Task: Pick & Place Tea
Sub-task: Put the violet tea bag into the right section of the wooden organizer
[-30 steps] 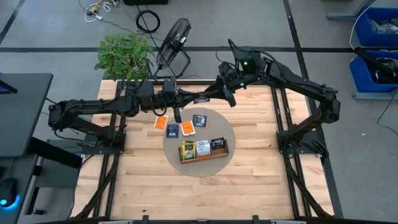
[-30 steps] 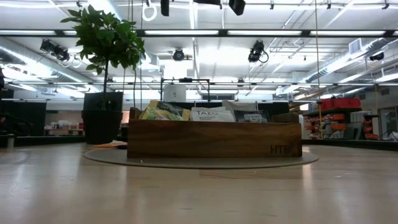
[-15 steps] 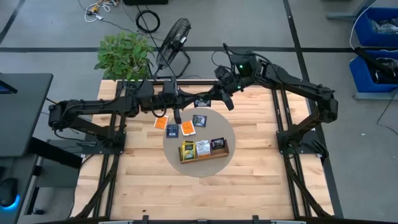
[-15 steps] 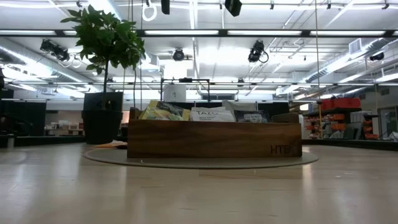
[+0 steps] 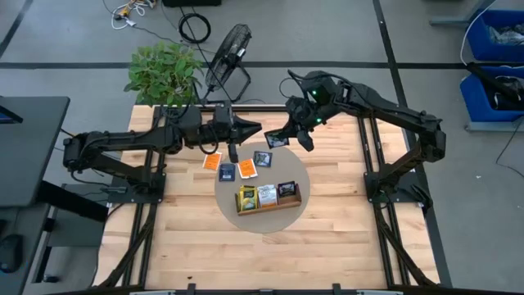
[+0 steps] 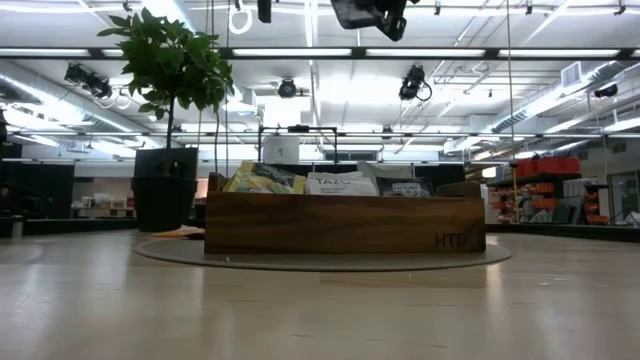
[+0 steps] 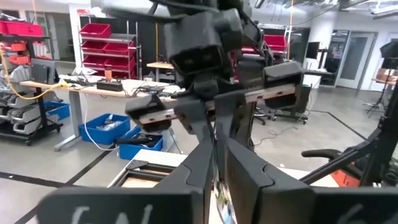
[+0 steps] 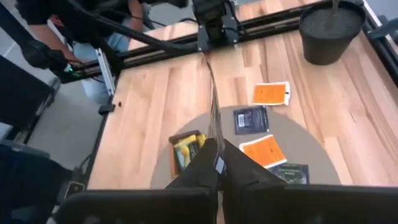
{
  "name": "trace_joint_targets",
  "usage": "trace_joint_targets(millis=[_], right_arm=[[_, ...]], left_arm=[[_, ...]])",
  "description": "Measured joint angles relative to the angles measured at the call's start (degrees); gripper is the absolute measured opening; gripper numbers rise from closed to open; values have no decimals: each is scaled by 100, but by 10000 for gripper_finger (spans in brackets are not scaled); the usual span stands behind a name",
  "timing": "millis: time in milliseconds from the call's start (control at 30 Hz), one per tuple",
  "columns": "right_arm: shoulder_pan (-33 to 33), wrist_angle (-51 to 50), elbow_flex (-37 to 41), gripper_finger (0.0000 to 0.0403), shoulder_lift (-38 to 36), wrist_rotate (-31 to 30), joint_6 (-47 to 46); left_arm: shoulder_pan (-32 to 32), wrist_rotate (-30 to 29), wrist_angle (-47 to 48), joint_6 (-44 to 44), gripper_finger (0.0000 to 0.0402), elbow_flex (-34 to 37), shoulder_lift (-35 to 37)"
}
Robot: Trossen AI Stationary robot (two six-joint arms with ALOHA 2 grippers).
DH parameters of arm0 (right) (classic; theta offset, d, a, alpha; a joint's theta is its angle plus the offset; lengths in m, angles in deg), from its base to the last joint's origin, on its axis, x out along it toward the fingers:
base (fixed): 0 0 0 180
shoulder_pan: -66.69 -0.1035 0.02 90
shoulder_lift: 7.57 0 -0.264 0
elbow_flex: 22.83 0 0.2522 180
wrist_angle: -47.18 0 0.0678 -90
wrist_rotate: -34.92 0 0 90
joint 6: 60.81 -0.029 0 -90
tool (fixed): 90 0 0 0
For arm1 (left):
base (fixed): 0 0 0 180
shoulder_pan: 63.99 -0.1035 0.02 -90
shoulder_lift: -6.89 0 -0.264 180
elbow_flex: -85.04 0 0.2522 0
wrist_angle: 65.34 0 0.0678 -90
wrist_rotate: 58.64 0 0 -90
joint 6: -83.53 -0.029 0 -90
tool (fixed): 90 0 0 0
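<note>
Holding packet (image 5: 277, 138) edge-on above counter (image 5: 344, 238), right pincer (image 5: 281, 136) clamped on it; left pincer (image 5: 255, 128) just beside, fingers slightly apart; tray (image 5: 268, 206) below, toward robot, right arm nearer.

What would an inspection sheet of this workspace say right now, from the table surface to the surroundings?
Surface: wooden table with a round grey mat; no spills seen.
Job's things: one orange packet lies beside the mat; a blue packet, a second orange packet and a dark packet lie on it. The wooden tray holds packets in all three compartments.
Clutter: nothing seen.
Grippers: right gripper shut on a raised packet above the table's far side; left gripper close beside it.
Cables: coils on the floor behind the table.
Surroundings: potted plant, fan, blue bins.
</note>
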Motion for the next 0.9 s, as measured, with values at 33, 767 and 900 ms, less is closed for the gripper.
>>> trace_joint_targets(millis=[33,767,900], right_arm=[[-23,29,0,1,0,-8,13],[0,674,0,0,-68,-197,-18],[3,692,0,0,-68,-162,-42]], left_arm=[[0,-2,16,2,49,0,-2],[-61,83,202,267,93,-4,-13],[-92,92,205,265,119,-4,-13]])
